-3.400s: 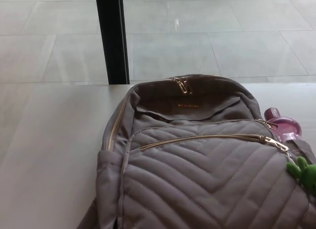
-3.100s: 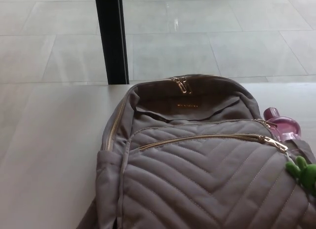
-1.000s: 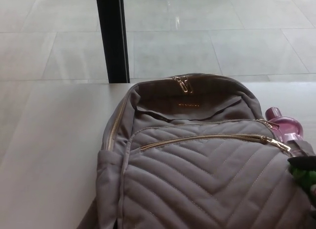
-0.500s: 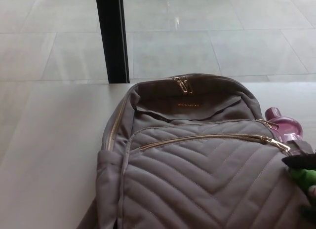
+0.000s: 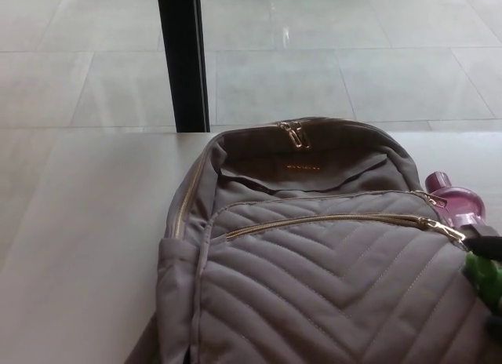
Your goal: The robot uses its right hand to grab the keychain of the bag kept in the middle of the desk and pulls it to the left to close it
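A taupe quilted backpack (image 5: 314, 278) lies on the pale desk (image 5: 78, 246), its top toward the far edge. A gold zipper (image 5: 329, 220) runs across its front pocket, with the pull (image 5: 456, 233) at the right end. A green plush keychain (image 5: 488, 273) hangs from that pull at the picture's right edge. My right hand (image 5: 485, 242) shows only as black parts right above the keychain and a dark sliver below it, touching or very close to it. Most of the hand lies outside the picture. My left hand does not show.
A pink bottle (image 5: 457, 202) stands against the backpack's right side, just behind the zipper pull. A black pillar (image 5: 182, 58) rises behind the desk's far edge, over a tiled floor (image 5: 353, 58). A second gold zipper (image 5: 185, 198) runs down the backpack's left side.
My right hand has come in from the right edge and now sits over the green keychain, covering part of it. The camera has shifted slightly; the backpack has not moved.
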Controlling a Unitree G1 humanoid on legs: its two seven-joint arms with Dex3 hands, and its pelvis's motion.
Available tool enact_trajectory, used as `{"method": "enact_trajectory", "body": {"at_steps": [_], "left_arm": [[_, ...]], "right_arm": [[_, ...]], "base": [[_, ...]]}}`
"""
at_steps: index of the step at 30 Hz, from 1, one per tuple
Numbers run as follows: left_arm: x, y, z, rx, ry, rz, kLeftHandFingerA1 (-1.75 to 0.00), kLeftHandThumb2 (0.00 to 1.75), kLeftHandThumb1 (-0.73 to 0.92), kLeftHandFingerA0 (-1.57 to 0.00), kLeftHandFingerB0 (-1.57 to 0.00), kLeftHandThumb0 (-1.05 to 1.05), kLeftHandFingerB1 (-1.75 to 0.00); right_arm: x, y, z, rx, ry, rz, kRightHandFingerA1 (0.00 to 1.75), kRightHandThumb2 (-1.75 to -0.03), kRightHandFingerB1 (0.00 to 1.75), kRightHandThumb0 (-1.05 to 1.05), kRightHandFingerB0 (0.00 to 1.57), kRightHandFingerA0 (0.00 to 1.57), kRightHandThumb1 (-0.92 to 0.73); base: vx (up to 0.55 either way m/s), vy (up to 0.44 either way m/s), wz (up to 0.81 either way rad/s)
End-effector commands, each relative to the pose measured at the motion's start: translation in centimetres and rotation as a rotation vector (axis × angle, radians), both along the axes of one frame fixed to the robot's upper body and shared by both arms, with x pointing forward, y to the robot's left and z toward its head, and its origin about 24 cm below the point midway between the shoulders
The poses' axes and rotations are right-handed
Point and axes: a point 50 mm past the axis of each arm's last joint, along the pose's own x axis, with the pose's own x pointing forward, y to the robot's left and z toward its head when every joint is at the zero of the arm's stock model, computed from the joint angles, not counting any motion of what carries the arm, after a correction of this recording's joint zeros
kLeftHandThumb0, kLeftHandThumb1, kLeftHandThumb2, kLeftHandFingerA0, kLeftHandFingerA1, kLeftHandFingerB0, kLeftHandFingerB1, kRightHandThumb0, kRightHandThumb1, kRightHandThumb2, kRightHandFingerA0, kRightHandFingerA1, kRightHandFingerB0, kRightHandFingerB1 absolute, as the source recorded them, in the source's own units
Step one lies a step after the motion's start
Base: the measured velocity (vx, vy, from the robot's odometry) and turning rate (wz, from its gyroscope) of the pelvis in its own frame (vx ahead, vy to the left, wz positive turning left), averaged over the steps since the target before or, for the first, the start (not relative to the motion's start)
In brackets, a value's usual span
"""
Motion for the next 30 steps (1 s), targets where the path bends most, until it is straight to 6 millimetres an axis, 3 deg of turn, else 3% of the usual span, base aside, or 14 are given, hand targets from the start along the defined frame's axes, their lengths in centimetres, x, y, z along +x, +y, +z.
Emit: {"method": "enact_trajectory", "body": {"at_steps": [1,8,17,22,27,30], "left_arm": [[0.0,0.0,0.0,0.013,-0.015,0.011,-0.56,0.8,0.92,-0.61,-0.5,-0.81,-0.45],[-0.4,0.1,0.2,0.022,-0.023,-0.007,-0.54,0.84,0.92,-0.58,-0.48,-0.84,-0.45],[-0.3,0.4,0.5,0.031,-0.022,-0.028,-0.55,0.82,0.92,-0.58,-0.49,-0.82,-0.45],[-0.5,0.2,0.3,0.025,-0.018,-0.027,-0.55,0.79,0.92,-0.59,-0.51,-0.8,-0.45],[-0.7,0.3,0.4,0.03,-0.018,-0.036,-0.56,0.79,0.92,-0.57,-0.49,-0.81,-0.45],[-0.6,0.3,0.5,0.033,-0.014,-0.038,-0.54,0.79,0.92,-0.6,-0.52,-0.81,-0.43]], "right_arm": [[-0.2,-0.9,-0.7,0.037,0.064,-0.094,0.77,-0.58,0.35,-0.49,0.43,0.32,-0.62],[-0.4,-1.3,-1.0,-0.093,0.098,-0.115,0.89,-0.59,0.35,-0.5,0.41,0.28,-0.63],[-0.9,-2.5,-1.2,-0.177,0.161,-0.102,0.83,-0.58,0.33,-0.4,0.44,0.32,-0.63],[-1.1,-2.6,-1.3,-0.235,0.204,-0.071,0.9,-0.58,0.33,-0.4,0.42,0.32,-0.63],[-0.8,-3.0,-1.8,-0.255,0.239,-0.075,1.14,-0.57,0.33,-0.35,0.46,0.34,-0.61],[-0.6,-3.1,-1.9,-0.26,0.249,-0.077,1.15,-0.57,0.34,-0.37,0.46,0.34,-0.61]], "base": [[0.0,0.0,0.0],[0.0,0.0,0.0],[0.0,0.0,0.0],[0.0,0.0,0.0],[0.0,0.0,0.0],[0.0,0.0,0.0]]}}
